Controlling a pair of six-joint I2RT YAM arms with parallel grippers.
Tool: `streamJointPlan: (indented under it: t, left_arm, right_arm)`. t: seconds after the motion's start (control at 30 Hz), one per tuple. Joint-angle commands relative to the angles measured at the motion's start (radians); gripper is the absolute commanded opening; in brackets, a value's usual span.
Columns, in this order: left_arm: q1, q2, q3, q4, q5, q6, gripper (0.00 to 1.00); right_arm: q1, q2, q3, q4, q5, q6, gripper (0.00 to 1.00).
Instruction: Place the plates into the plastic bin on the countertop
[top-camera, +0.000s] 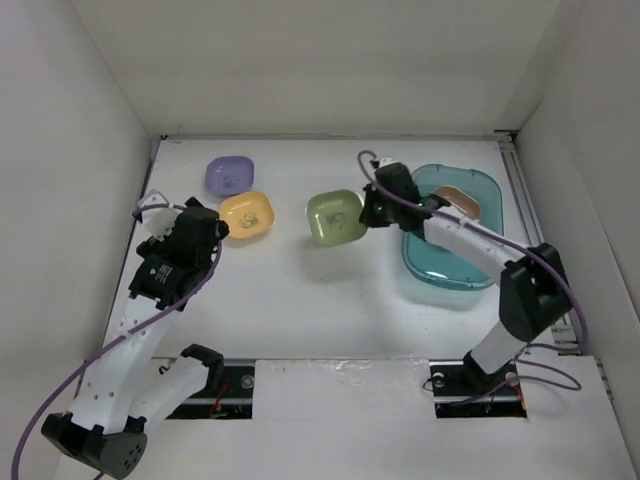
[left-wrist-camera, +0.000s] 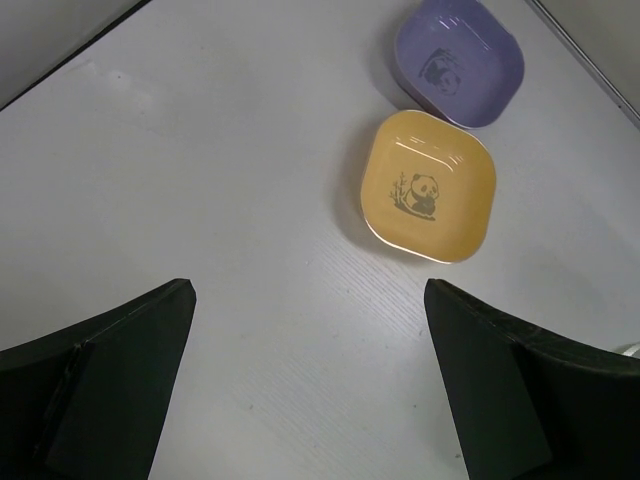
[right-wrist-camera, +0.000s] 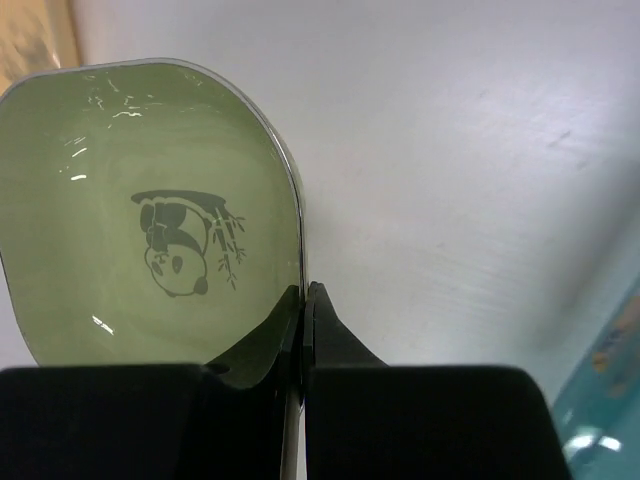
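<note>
My right gripper (top-camera: 368, 212) is shut on the right rim of a green plate (top-camera: 334, 218), which hangs a little above the white countertop (top-camera: 300, 300); in the right wrist view the plate (right-wrist-camera: 130, 230) shows a panda mark and my gripper (right-wrist-camera: 305, 305) pinches its edge. The teal plastic bin (top-camera: 440, 268) sits at the right with a brown plate (top-camera: 458, 200) inside. A yellow-orange plate (top-camera: 246, 215) and a purple plate (top-camera: 230, 176) lie at the back left. My left gripper (left-wrist-camera: 305, 390) is open and empty, high above the countertop, well away from the yellow-orange plate (left-wrist-camera: 428, 186) and the purple plate (left-wrist-camera: 460, 62).
White walls enclose the countertop on three sides. The right arm reaches across the bin's left side. A metal rail (top-camera: 525, 190) runs along the right edge. Purple cables trail from both arms.
</note>
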Motion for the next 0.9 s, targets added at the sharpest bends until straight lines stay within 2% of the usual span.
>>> streamJointPlan:
  t: [0.0, 0.13, 0.2, 0.27, 0.3, 0.37, 0.47, 0.57, 0.63, 0.87]
  left_arm:
    - [0.002, -0.020, 0.015, 0.027, 0.000, 0.015, 1.00]
    - [0.002, -0.030, 0.015, 0.036, 0.009, 0.025, 1.00]
    - [0.002, -0.030, 0.006, 0.047, 0.020, 0.044, 1.00]
    - [0.002, -0.030, 0.006, 0.047, 0.031, 0.044, 1.00]
    - [0.002, -0.030, 0.006, 0.056, 0.031, 0.044, 1.00]
    - [0.002, -0.030, 0.006, 0.065, 0.043, 0.054, 1.00]
    - [0.002, -0.030, 0.006, 0.076, 0.056, 0.068, 1.00]
    - [0.002, -0.030, 0.006, 0.098, 0.077, 0.090, 1.00]
    - [0.002, -0.030, -0.003, 0.107, 0.100, 0.102, 1.00]
    - [0.002, -0.030, -0.003, 0.118, 0.109, 0.122, 1.00]
  right_arm:
    - [-0.119, -0.127, 0.036, 0.103, -0.109, 0.007, 0.00]
    - [-0.274, -0.117, 0.129, 0.067, -0.165, 0.006, 0.00]
    - [-0.360, -0.097, 0.198, -0.004, -0.088, 0.006, 0.00]
    - [-0.429, -0.097, 0.188, -0.049, -0.082, 0.052, 0.00]
    - [-0.501, -0.144, 0.118, -0.028, -0.115, 0.081, 0.00]
    - [-0.554, -0.207, 0.019, 0.047, -0.102, 0.191, 0.00]
    - [-0.630, -0.335, -0.156, 0.109, 0.047, 0.349, 0.00]
    - [-0.725, -0.397, -0.261, 0.153, 0.073, 0.406, 0.00]
    - [-0.758, -0.407, -0.273, 0.171, 0.061, 0.406, 0.00]
    - [-0.776, -0.270, -0.243, 0.151, 0.024, 0.369, 0.00]
